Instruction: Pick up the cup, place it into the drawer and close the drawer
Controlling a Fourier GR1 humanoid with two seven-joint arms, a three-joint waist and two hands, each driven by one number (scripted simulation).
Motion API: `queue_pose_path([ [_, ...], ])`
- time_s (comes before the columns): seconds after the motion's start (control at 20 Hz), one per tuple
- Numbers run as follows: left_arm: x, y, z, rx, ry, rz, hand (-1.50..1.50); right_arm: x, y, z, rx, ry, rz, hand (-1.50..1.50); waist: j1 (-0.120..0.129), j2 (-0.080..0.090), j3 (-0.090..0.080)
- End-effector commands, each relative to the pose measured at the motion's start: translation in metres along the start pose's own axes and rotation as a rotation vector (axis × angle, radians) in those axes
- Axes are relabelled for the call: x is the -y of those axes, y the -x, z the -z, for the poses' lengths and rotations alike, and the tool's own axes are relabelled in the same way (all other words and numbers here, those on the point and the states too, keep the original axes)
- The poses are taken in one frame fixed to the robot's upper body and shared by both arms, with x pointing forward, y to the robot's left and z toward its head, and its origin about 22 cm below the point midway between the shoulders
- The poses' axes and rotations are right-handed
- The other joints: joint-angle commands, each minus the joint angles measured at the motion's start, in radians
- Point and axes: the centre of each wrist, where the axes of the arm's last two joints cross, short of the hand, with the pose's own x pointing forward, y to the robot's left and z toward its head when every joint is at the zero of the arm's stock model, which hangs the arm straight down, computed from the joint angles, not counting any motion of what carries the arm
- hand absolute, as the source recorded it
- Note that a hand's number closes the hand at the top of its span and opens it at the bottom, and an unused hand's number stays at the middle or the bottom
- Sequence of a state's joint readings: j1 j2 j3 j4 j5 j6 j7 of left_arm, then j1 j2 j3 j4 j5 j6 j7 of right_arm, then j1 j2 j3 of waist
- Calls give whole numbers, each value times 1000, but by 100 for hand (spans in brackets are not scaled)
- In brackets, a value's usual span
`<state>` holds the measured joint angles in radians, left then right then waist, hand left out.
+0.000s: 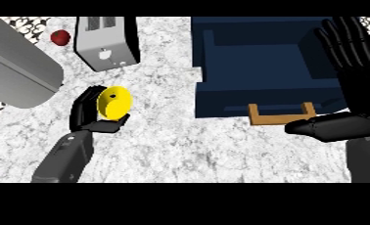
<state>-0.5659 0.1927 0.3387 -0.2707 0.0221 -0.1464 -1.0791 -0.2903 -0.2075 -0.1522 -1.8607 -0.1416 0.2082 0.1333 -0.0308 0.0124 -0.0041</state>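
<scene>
Right hand (347,67) looms largest, at the right edge of the frame: glossy black, its long fingers straight and spread upward over the drawer's right wall, its thumb jutting left at mid-right, just beside the handle. It holds nothing. One grey forearm shows below it at the lower right corner.

Left hand (90,114) sits at centre left, also glossy black, on a smooth grey forearm rising from the lower left. Its fingers and thumb are curled round the cup (114,102), clamped on it. That cup is a single bright yellow piece, smooth, tilted so that a round face points toward the view, with a small dark mark near its top; it is held above the surface, well apart from the drawer.

One drawer (217,79) fills the upper right: a deep navy box with flat walls, open at the top, its inside dark blue. One handle (282,117), a tan squared U-shape, sticks out from its front wall.

One toaster (107,53), a boxy grey body with black sides and two slots on top, stands at the upper left. Beside it to the left lies one small dark red rounded thing (60,37). A large smooth grey rounded object (25,75) lies at the left edge.

Everything rests on a surface (180,141) of white, grey-mottled stone.
</scene>
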Motion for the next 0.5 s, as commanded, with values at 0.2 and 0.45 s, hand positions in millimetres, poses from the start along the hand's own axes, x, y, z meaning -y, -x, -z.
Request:
queue_pose_path([
  [0.2, 30, 7, -6, 193, -53, -114, 150, -6, 20, -2, -19, 7, -14, -150, 26, -8, 3],
  [0.45, 38, -22, 53, 206, 96, -114, 150, -9, 2, -3, -10, 19, -21, -150, 20, -10, 3],
])
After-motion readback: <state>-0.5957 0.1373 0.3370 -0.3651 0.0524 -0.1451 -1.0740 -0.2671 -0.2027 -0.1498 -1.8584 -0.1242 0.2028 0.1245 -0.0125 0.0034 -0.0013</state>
